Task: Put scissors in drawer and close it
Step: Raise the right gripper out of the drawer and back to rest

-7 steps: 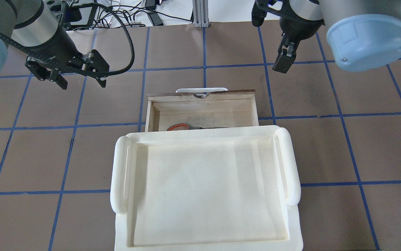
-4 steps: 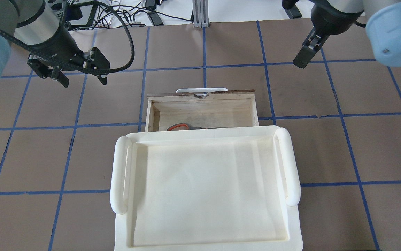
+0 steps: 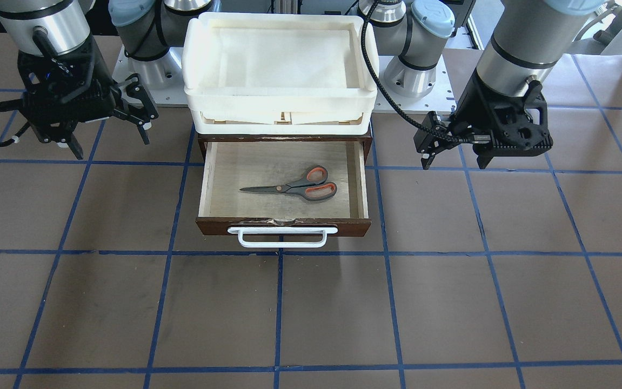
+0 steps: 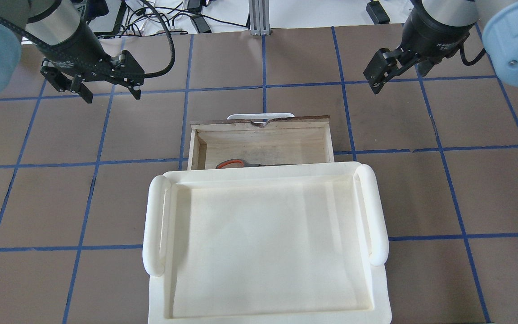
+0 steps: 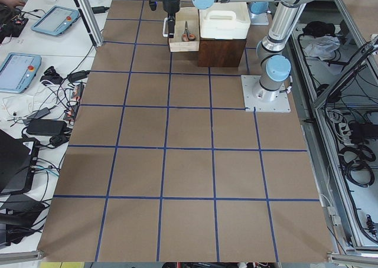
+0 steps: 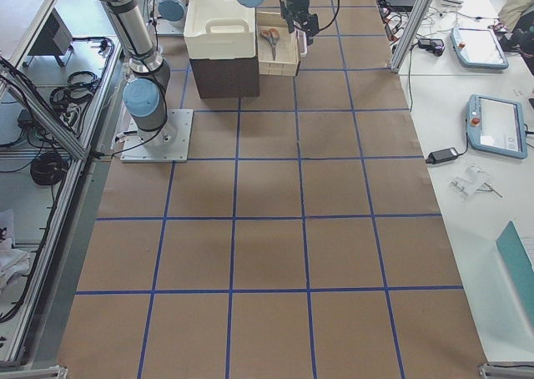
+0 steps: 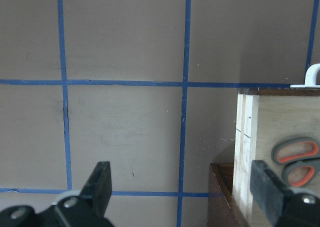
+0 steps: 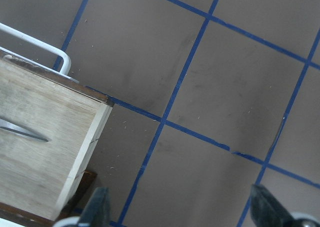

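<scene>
The scissors (image 3: 294, 188), grey handles lined orange-red, lie flat inside the open drawer (image 3: 224, 181); from overhead only one handle loop (image 4: 230, 163) shows past the tray's edge. The drawer's dark front (image 3: 283, 226) carries a white bar handle (image 3: 282, 237). My left gripper (image 4: 112, 95) is open and empty, above the table to the left of the drawer; its wrist view (image 7: 182, 187) shows the scissors' handles (image 7: 295, 152). My right gripper (image 4: 398, 74) is open and empty, above the table to the right of the drawer (image 8: 45, 152).
A cream-white plastic tray (image 4: 155, 225) sits on top of the dark cabinet (image 3: 367, 141) and hides the drawer's rear part from overhead. Brown table with blue tape grid. Cables lie beyond the far edge (image 4: 150, 18).
My right gripper has moved right and away from the drawer and has turned about its axis. My left gripper has shifted slightly farther out. The scissors and drawer have not moved.
</scene>
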You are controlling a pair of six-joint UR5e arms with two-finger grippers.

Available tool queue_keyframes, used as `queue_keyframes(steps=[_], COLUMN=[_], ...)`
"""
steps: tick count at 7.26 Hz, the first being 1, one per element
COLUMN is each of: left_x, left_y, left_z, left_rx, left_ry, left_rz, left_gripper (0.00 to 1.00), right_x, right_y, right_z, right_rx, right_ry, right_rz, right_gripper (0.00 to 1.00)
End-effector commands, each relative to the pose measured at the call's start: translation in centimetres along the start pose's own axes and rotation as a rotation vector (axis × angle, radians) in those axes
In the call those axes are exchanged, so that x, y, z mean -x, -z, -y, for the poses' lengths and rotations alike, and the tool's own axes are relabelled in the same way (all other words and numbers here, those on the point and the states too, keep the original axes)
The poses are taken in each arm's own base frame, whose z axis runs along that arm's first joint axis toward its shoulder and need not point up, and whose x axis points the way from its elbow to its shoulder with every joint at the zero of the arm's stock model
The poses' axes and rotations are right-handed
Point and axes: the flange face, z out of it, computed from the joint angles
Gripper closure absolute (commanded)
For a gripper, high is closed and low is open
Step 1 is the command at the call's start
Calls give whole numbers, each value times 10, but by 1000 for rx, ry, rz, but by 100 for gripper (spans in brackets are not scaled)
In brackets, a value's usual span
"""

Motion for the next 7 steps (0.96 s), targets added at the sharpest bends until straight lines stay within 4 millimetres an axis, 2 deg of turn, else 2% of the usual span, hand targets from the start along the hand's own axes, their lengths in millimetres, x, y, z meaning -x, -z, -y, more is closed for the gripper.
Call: queue_keyframes(steps=[1, 2, 3, 4, 5, 7], left_x=[-33, -54, -81, -105, -124, -152], left_y=[-34, -51, -72, -81, -93, -133], left_z=[29, 43, 48, 56, 67, 74], left_rx=[-13, -50, -37, -49, -73, -52], left_ry=[-17, -33, -58, -36, -48, -69], left_rz=[-27, -33, -26, -30, -36, -44], left_gripper=[0, 0, 0, 0, 0, 0], right_x=[5, 5, 4, 4, 4, 0], right_y=[-5, -5, -5, -5, -5, -8], right_z=[0, 0, -1, -1, -2, -5], right_rx=[41, 45, 47, 50, 55, 82], right_ry=[-186, -225, -228, -228, -229, -290], right_rz=[56, 55, 46, 40, 37, 0], right_gripper=[0, 0, 0, 0, 0, 0])
